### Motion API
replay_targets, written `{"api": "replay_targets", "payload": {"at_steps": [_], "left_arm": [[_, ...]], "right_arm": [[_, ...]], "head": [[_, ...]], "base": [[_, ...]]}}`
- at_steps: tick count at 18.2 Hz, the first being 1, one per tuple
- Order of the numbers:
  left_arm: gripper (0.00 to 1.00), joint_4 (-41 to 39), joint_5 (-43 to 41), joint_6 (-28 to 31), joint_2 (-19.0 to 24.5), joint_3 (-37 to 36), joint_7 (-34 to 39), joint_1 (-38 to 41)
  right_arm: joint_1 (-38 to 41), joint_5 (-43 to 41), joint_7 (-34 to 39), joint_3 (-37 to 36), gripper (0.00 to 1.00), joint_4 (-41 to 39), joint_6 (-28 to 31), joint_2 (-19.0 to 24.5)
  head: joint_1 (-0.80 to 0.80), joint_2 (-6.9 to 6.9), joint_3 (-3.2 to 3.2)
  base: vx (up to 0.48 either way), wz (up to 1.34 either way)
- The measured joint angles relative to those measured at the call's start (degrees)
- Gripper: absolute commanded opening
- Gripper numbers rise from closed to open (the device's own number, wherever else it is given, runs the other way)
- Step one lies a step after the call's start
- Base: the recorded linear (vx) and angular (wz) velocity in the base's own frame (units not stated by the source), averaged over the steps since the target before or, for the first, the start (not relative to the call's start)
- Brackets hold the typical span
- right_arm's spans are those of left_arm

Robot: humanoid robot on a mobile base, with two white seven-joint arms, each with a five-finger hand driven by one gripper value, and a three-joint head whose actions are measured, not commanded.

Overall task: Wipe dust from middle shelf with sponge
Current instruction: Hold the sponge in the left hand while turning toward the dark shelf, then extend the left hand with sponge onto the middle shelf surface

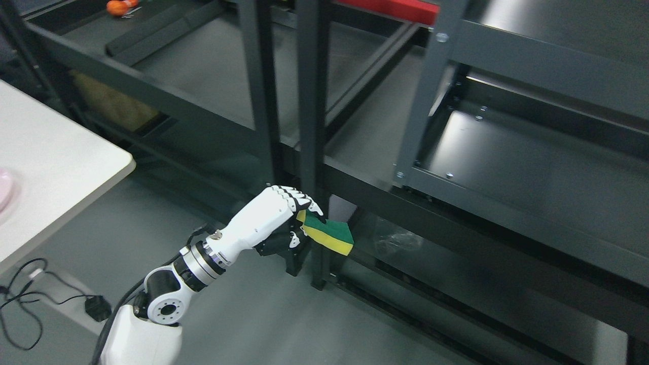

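Left hand [276,218] comes in from about 7 o'clock, white arm rising from the bottom edge, fingers [299,198] curled and clamped on one end of the sponge [329,234]. The sponge is green on top, yellow below, and its free end sticks out of the grip toward 4 o'clock, so its long axis runs roughly 10-to-4. It hangs in the air just in front of the dark upright post [310,101], touching nothing that I can make out. The key relation: the middle shelf [365,137], which I take to be the grey panel behind the front rail [456,213], lies up and away from the sponge at about 1 o'clock, and the sponge sits lower than that rail. So my read is the wipe has not started; the hand needs to lift and push forward over the rail, clear of the post, before the pad can lie flat. Right hand not visible anywhere. A white desk [61,162] sits at 9 o'clock, well apart, cables [30,294] on the floor under it. Risk, as a guess: clipping the post on the way up.
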Motion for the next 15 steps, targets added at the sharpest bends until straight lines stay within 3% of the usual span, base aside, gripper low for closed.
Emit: {"api": "replay_targets", "payload": {"at_steps": [6, 10, 15], "left_arm": [[0.0, -0.14, 0.01, 0.0, -1.44, -8.27, -0.02, -5.41], [0.0, -0.18, -0.12, -0.01, -2.08, -14.47, 0.16, -14.91], [0.0, -0.18, -0.93, 0.17, -2.5, -18.67, 0.53, -29.9]], "right_arm": [[0.04, 0.0, 0.0, 0.0, 1.0, 0.0, 0.0, 0.0], [0.04, 0.0, 0.0, 0.0, 1.0, 0.01, 0.0, 0.0], [-0.03, 0.0, 0.0, 0.0, 1.0, 0.0, 0.0, 0.0]], "head": [[0.0, -0.02, 0.0], [0.0, -0.03, 0.0], [0.0, -0.03, 0.0]], "base": [[-0.137, -0.94], [-0.048, -0.67], [0.041, -0.05]]}}
